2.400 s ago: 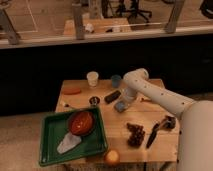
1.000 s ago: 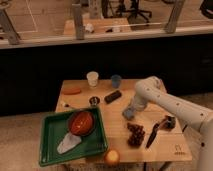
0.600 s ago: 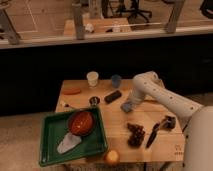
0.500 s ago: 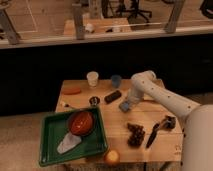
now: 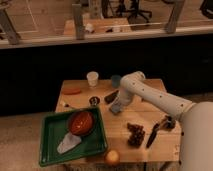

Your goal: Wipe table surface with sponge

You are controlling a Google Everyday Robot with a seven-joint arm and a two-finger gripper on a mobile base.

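My gripper (image 5: 116, 107) is down low over the table surface (image 5: 150, 116), near its middle, just right of the black bar (image 5: 111, 96), and my white arm (image 5: 150, 95) reaches in to it from the right; whether it is wide, narrow or holding anything I cannot tell; the sponge I cannot make out apart from the pale blue shape at my gripper's tip, so I cannot say whether it is there; measured from the black bar, the blue cup (image 5: 116, 80) stands just behind it, the white cup (image 5: 92, 78) behind and to its left, a small dark round thing (image 5: 94, 100) just left of it, and the green tray (image 5: 50, 135) lies in front and to the left, holding a red bowl (image 5: 81, 122) and a crumpled white cloth (image 5: 67, 143); a dark bunch of grapes (image 5: 135, 135) sits in front and to the right of the bar, an orange fruit (image 5: 112, 157) at the table's front edge.
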